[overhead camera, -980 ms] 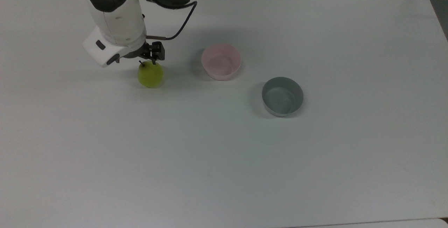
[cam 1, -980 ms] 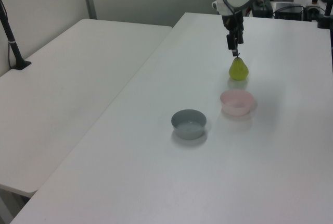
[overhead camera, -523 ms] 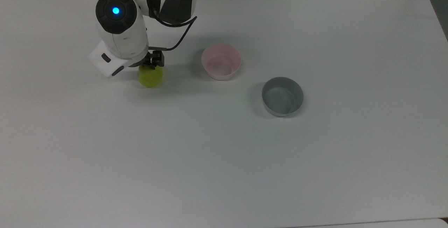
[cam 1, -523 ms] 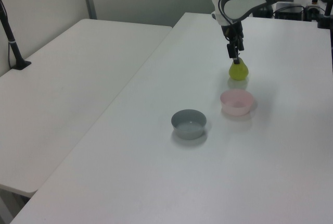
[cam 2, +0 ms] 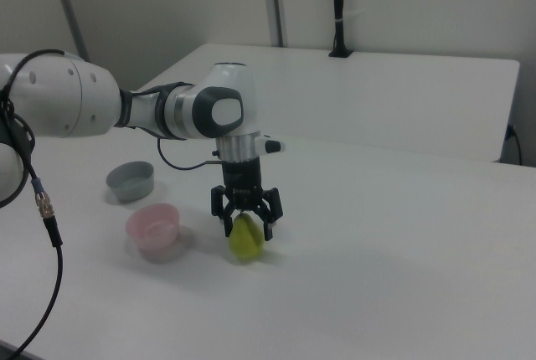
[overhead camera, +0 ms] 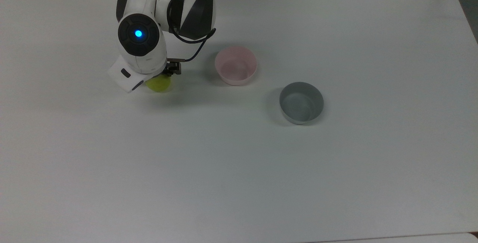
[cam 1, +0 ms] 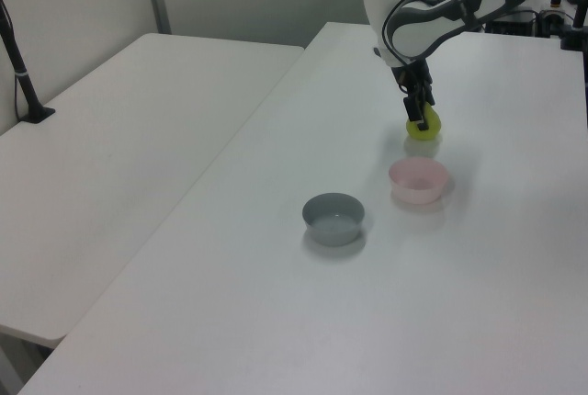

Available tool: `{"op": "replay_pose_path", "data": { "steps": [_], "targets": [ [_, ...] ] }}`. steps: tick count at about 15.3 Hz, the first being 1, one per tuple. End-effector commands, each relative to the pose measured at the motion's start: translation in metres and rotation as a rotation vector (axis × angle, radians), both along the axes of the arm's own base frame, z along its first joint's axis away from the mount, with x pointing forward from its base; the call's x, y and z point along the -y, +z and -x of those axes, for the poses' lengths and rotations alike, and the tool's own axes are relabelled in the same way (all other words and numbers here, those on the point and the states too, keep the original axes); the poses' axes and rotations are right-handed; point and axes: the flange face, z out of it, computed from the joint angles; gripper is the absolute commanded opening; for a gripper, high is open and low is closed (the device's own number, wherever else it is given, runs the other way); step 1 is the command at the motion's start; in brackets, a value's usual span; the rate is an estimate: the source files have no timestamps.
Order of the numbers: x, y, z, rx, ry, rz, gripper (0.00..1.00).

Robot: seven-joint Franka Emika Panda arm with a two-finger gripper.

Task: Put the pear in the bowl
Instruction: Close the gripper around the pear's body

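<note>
The yellow-green pear (cam 2: 246, 243) stands upright on the white table (cam 2: 377, 276). In the top view the pear (overhead camera: 160, 85) is half covered by the arm's white hand. My gripper (cam 2: 247, 224) points down at a slant over it, open, with one black finger on each side of the pear's upper half. From the left view, the gripper (cam 1: 421, 119) sits low on the pear (cam 1: 426, 129). The pale pink bowl (overhead camera: 236, 80) is empty and lies a short way to the top view's right of the pear; it is the pink bowl (cam 2: 153, 228) on the right view's left.
An empty grey bowl (overhead camera: 301, 103) stands beyond the pink one, toward the top view's lower right. A second white table (cam 1: 110, 156) adjoins on the left view's left. A black cable (overhead camera: 194, 50) loops from the arm near the gripper.
The arm has come down and shifted slightly. The gripper went from just above the pear's stem to straddling the pear. Pear and both bowls have not moved.
</note>
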Motion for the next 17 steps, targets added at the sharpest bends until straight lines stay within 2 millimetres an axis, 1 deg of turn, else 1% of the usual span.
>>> {"op": "replay_pose_path", "data": {
  "steps": [1,2,3,5,6,8,10,11,12,13,14,17],
  "targets": [
    [-0.005,-0.006,-0.001,0.025,0.016,0.023,1.00],
    [-0.005,-0.006,-0.002,0.034,0.009,0.026,1.00],
    [-0.005,-0.006,-0.003,0.045,-0.009,0.032,0.96],
    [-0.005,-0.005,-0.004,0.061,-0.036,0.042,0.71],
    [-0.006,-0.005,-0.005,0.066,-0.040,0.043,0.61],
    [-0.006,-0.003,-0.005,0.070,-0.045,0.043,0.55],
    [-0.007,-0.003,-0.005,0.069,-0.048,0.039,0.45],
    [-0.014,-0.003,-0.006,0.068,-0.038,0.037,0.41],
    [-0.019,0.002,-0.005,0.068,-0.035,0.035,0.39],
    [-0.019,0.016,-0.005,0.085,-0.037,0.031,0.39],
    [-0.017,0.034,-0.002,0.098,-0.045,0.026,0.39],
    [-0.015,0.087,0.011,0.115,-0.053,0.005,0.39]
  ]
}}
